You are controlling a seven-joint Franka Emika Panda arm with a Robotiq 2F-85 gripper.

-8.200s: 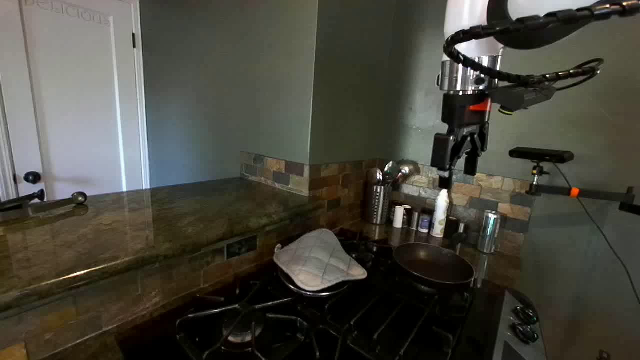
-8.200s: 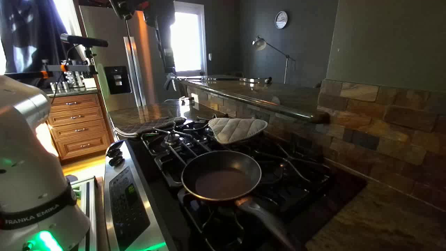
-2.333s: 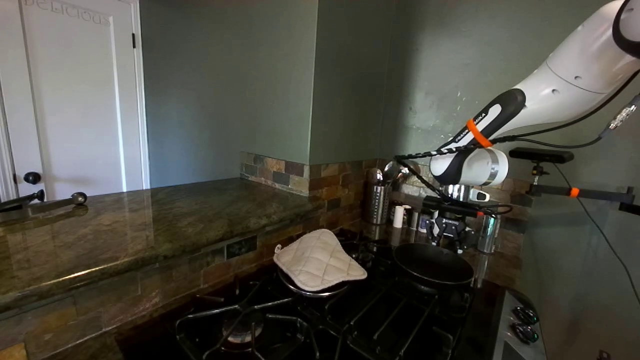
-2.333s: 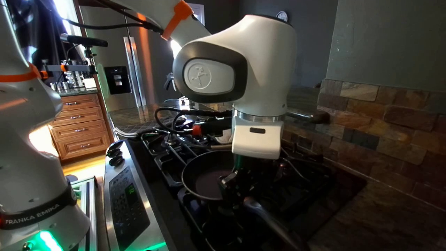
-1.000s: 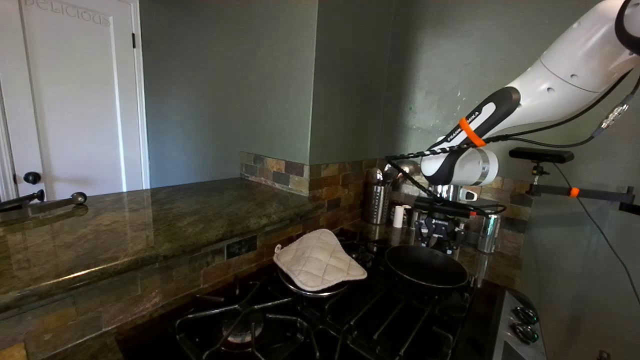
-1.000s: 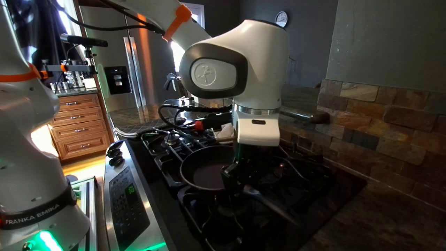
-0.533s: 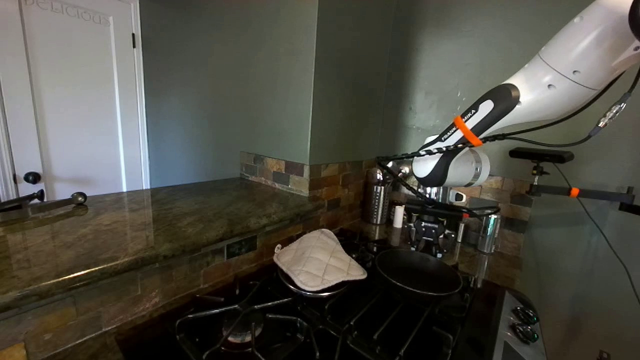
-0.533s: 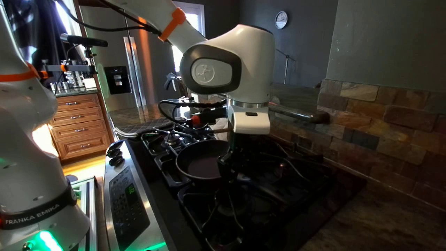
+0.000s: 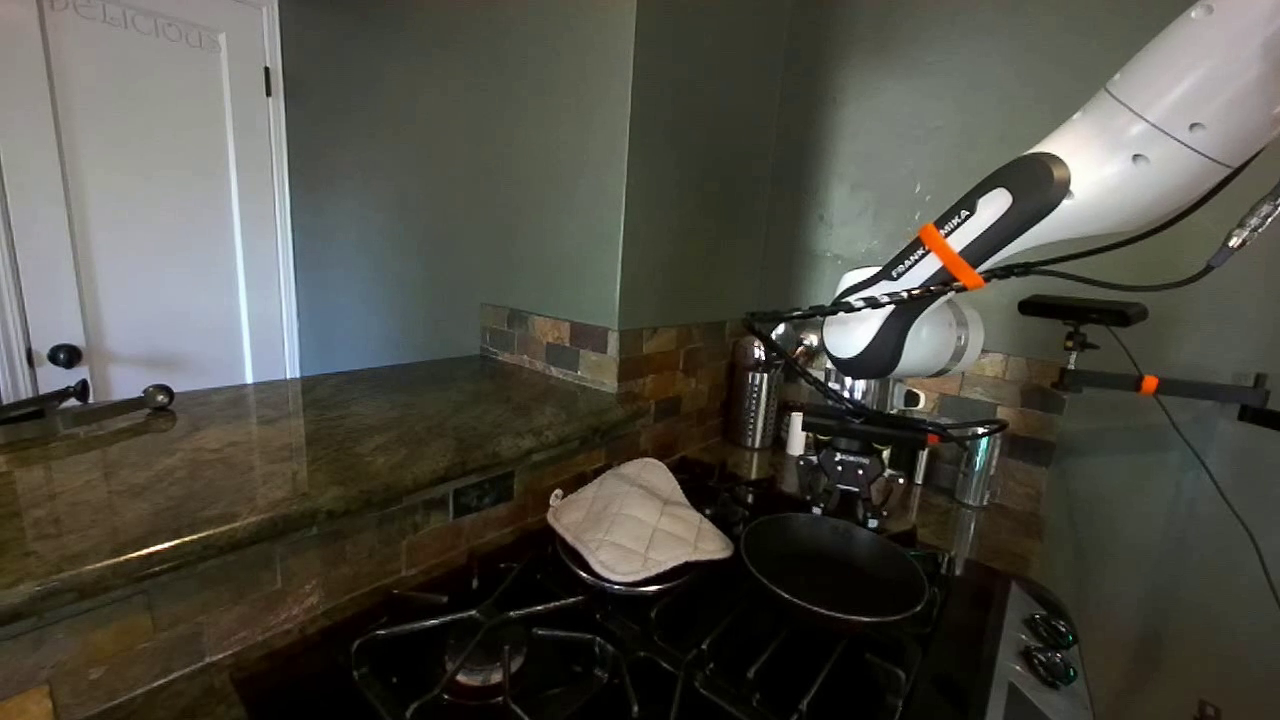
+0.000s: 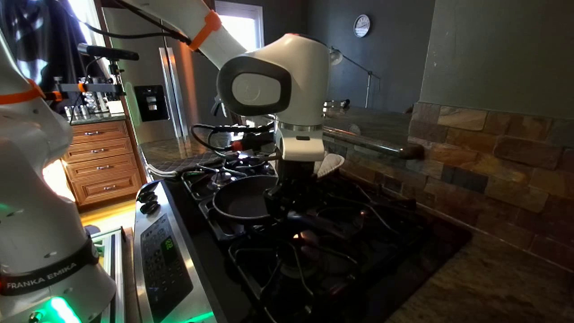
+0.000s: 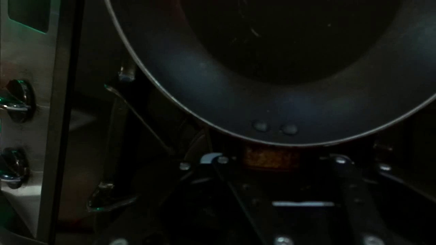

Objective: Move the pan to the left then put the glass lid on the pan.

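- Find the white arm (image 9: 1120, 165) bent down over the stove grates (image 9: 532, 607) in both exterior views.
- Locate the pan (image 9: 835, 568) on or just above those grates, uncovered; cannot tell resting from slightly raised. Expect a stiff, fairly heavy metal body with most weight out beyond the handle (image 10: 314, 222), so likely to dip or swivel when held from one side.
- Look near the pan for the pale quilted pad (image 9: 640, 520), lying over a shiny round rim (image 9: 635, 589), perhaps part of the glass lid, mostly hidden. Treat the pad as light and limp, best lifted by a raised fold; treat any glass beneath as hard, slippery and breakable, to lower slowly.
- Read the jaws as pinching that handle close to the pan, judging by the linkages (image 11: 223, 160) on either side in the wrist view; cannot make out the contact itself.
- Take hold there, right behind the brown collar (image 11: 270, 158): sturdy, probably, though smooth enough to roll under a loose squeeze.
- Watch the two rivets (image 11: 261, 126), aligned with that collar, for any twist.
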